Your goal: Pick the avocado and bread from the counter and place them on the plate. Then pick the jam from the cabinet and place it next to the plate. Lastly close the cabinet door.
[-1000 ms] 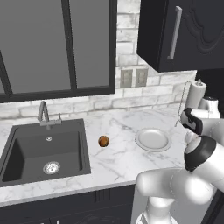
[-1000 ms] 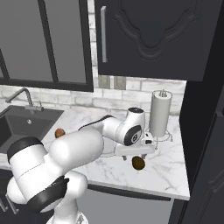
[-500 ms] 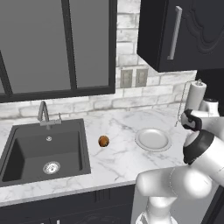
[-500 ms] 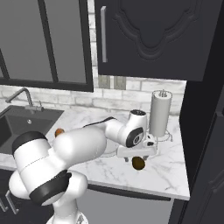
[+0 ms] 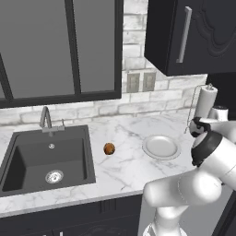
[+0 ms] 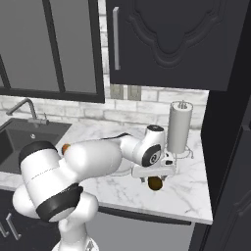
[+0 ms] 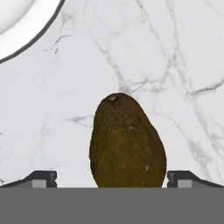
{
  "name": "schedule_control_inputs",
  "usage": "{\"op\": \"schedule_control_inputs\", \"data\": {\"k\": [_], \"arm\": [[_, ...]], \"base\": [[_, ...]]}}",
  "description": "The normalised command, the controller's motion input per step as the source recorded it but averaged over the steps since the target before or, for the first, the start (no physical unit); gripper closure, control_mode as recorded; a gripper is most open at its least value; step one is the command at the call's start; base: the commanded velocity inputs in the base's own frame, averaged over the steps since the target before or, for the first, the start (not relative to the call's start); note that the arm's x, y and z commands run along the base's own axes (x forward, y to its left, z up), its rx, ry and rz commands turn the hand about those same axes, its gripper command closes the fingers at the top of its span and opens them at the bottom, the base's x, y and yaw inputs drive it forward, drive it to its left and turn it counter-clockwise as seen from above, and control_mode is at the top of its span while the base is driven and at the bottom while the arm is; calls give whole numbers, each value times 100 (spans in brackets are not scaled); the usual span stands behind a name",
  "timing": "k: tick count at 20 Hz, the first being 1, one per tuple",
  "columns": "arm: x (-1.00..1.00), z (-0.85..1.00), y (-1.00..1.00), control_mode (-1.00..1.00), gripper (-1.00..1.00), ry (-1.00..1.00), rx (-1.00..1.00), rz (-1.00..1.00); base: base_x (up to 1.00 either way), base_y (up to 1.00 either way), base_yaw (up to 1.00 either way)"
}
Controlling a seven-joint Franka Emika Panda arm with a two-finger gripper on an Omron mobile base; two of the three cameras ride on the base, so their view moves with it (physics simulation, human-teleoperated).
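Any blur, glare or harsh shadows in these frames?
Hand view: sharp, flat light, avocado crisp on the veined counter, no glare. Left base view: soft shading, bread small but clear. Right base view: the arm partly hides the plate.

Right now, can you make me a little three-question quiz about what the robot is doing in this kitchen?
1. True or false: the avocado already lies on the plate.
2. What sits between the open jaws in the hand view? A) avocado B) bread C) paper towel roll
3. Fill in: the bread lies on the counter between the plate and the ____.

Key: 1 false, it lies on the counter beside the plate. 2 A. 3 sink.
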Motion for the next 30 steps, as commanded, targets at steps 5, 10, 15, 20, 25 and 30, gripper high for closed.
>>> {"op": "schedule_control_inputs", "data": {"k": [5, 10, 15, 20, 25, 30], "arm": [[6, -9, -9, -100, -100, 0, 0, 0], [3, -10, -6, -100, -100, 0, 0, 0], [7, -14, -1, -100, -100, 0, 0, 0], [8, -20, 0, -100, -100, 0, 0, 0], [10, -29, 0, -100, -100, 0, 0, 0], [9, -30, 0, -100, -100, 0, 0, 0]], "base": [[0, 0, 0], [0, 0, 0], [0, 0, 0], [0, 0, 0], [0, 0, 0], [0, 0, 0]]}}
